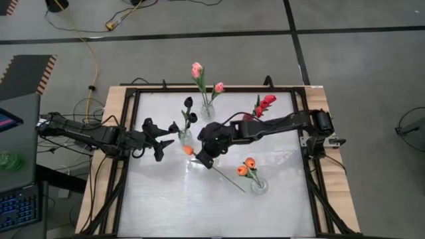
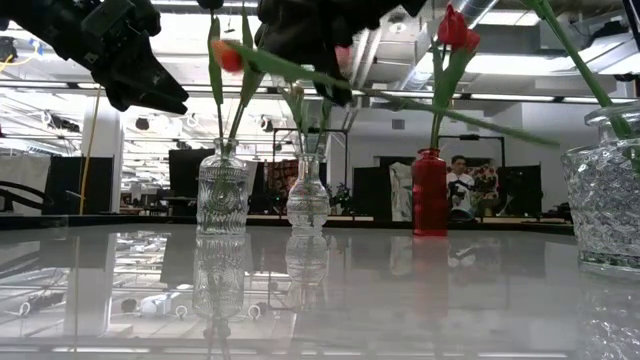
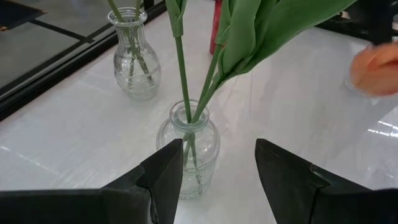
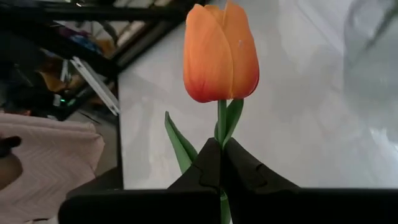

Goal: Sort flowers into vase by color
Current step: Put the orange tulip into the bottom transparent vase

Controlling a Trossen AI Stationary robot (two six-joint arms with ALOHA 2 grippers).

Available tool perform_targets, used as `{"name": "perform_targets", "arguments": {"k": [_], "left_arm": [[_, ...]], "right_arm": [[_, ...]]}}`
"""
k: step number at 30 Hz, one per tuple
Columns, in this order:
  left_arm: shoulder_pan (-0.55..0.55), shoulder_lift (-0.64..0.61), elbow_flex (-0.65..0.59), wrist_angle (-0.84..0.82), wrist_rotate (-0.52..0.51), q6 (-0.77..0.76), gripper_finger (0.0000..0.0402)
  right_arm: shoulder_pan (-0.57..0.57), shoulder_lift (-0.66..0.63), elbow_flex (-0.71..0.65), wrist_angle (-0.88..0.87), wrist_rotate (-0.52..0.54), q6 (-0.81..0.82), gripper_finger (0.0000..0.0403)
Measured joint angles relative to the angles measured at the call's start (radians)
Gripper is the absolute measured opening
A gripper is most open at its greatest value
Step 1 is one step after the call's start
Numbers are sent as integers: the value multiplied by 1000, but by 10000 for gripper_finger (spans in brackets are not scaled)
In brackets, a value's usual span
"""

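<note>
Right gripper (image 4: 221,163) is clamped on the stem of an orange tulip (image 4: 221,51), fingers pinched just below the head; in the high view it holds the flower (image 1: 188,150) above the table centre, stem trailing toward the clear vase (image 1: 258,185) that has two orange tulips (image 1: 246,166) in it. Left gripper (image 3: 219,177) has its fingers part open with nothing between them, hanging just beside the glass vase (image 3: 188,149) with the black tulips (image 1: 189,110). Pink tulips (image 1: 199,74) sit in the vase at the far edge, red tulips (image 1: 264,103) in the red vase (image 2: 430,192). White table (image 1: 172,199).
</note>
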Motion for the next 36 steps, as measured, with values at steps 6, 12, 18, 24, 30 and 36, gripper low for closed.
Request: {"name": "perform_targets", "arguments": {"k": [6, 12, 18, 24, 30, 36], "left_arm": [[0, 0, 0, 0, 1, 0, 187], [0, 0, 0, -3, 0, 0, 187], [0, 0, 0, -1, 0, -1, 187], [0, 0, 0, 0, 0, -8, 187], [0, 0, 0, 0, 0, -9, 187], [0, 0, 0, 0, -1, -50, 187]], "right_arm": [[-5, -63, 45, -6, -21, -32, 33], [4, -182, 44, 20, -21, -35, 31], [32, -302, 44, 36, -21, -35, 32], [63, -428, 44, 35, -20, -43, 32], [114, -568, 44, -5, 49, -160, 31], [205, -700, 44, -120, 232, -300, 32]]}}
